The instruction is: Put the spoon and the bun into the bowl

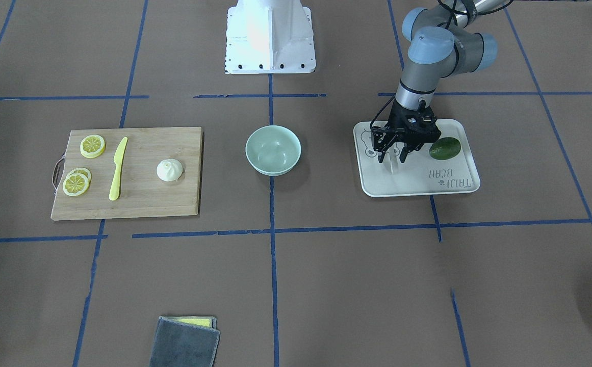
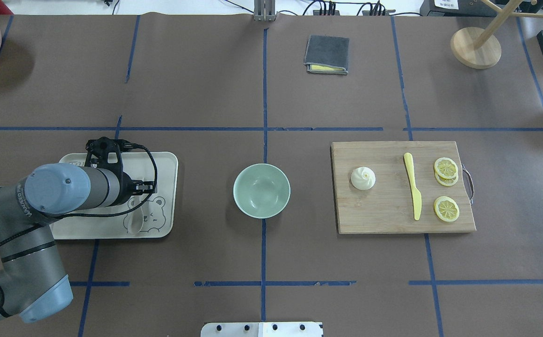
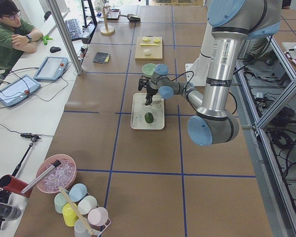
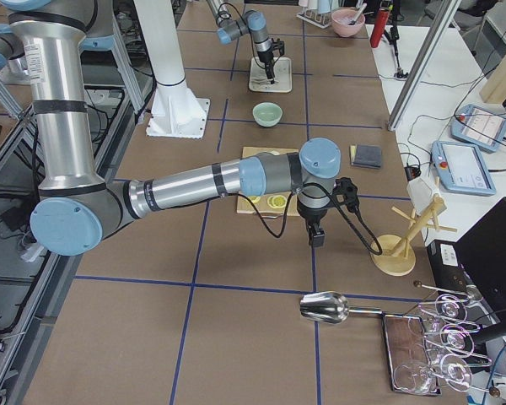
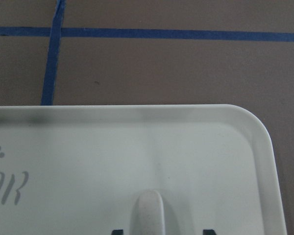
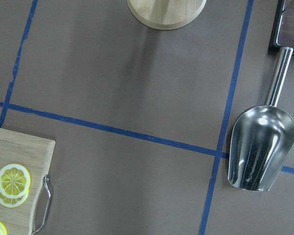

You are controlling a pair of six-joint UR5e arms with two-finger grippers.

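The brown table (image 2: pixel 206 93) with blue tape lines carries everything. My left arm (image 2: pixel 61 189) reaches over the table's left part. The right arm (image 4: pixel 194 186) stretches out high over the right end, past the board.

The wooden board (image 2: pixel 383 210) lies on the right. The white tray (image 2: pixel 166 168) lies on the left. The green bowl (image 2: pixel 271 206) stands between them, apart from both, and it is empty.

The bun (image 2: pixel 363 178) sits upright on the board, on the side nearer to the bowl. A yellow knife (image 2: pixel 413 189) and lemon slices (image 2: pixel 446 208) lie beside it on the same board.

The spoon (image 2: pixel 135 221) lies flat on the tray, next to the bear drawing. A dark green fruit (image 1: pixel 444 148) also lies on this tray, apart from the spoon.

The left gripper (image 1: pixel 392 157) points down at the tray, directly over the spoon handle. In the left wrist view I see the two fingertips (image 5: pixel 209 231) on both sides of the handle, with a gap on each side. So the jaws are spread and hold nothing.

The right gripper (image 4: pixel 316 239) hangs over bare table beyond the handle end of the board, and a metal scoop (image 6: pixel 257 152) lies near. I cannot tell whether its jaws are spread or closed.
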